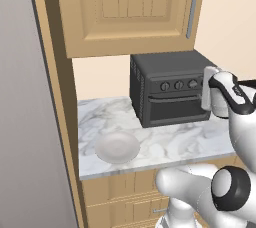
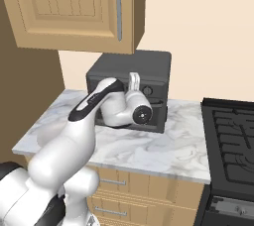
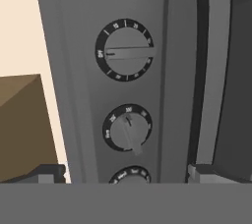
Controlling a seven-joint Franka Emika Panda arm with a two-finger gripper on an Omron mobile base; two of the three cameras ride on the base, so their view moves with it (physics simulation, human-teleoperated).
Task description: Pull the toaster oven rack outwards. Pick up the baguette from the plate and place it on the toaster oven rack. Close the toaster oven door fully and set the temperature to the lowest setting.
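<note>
we see the toaster oven [image 1: 170, 88] standing at the back of the marble counter [image 1: 165, 144] under the wooden wall cabinet [image 1: 125, 9], at about twelve o'clock from the robot's base, with the toaster oven door [image 1: 177, 108] shut flat against its front. the plate [image 1: 117, 147] lies bare near the counter's front edge, at about seven o'clock from the oven in the left base view and well apart from it. the gripper [image 1: 209, 92] is held up against the oven's knob row at the right end of its front; in the right base view the hand [image 2: 133, 102] covers much of the door and the knobs beside it. in the hand view, which is rolled on its side, we look straight onto the control panel from close by: one knob [image 3: 125, 51] sits at about twelve o'clock of the picture, a second knob [image 3: 127, 128] near the centre, and the rim of a third knob [image 3: 129, 175] at six o'clock, while the door's bar handle [image 3: 216, 70] runs along the three o'clock side. the jaws stand spread wide, one finger tip [image 3: 47, 173] at about eight o'clock and the other at about four o'clock, with nothing pinched between them. we cannot quite tell whether the tips touch the panel or stop just short of it. the black stovetop [image 2: 233, 141] lies at three o'clock from the oven in the right base view.
</note>
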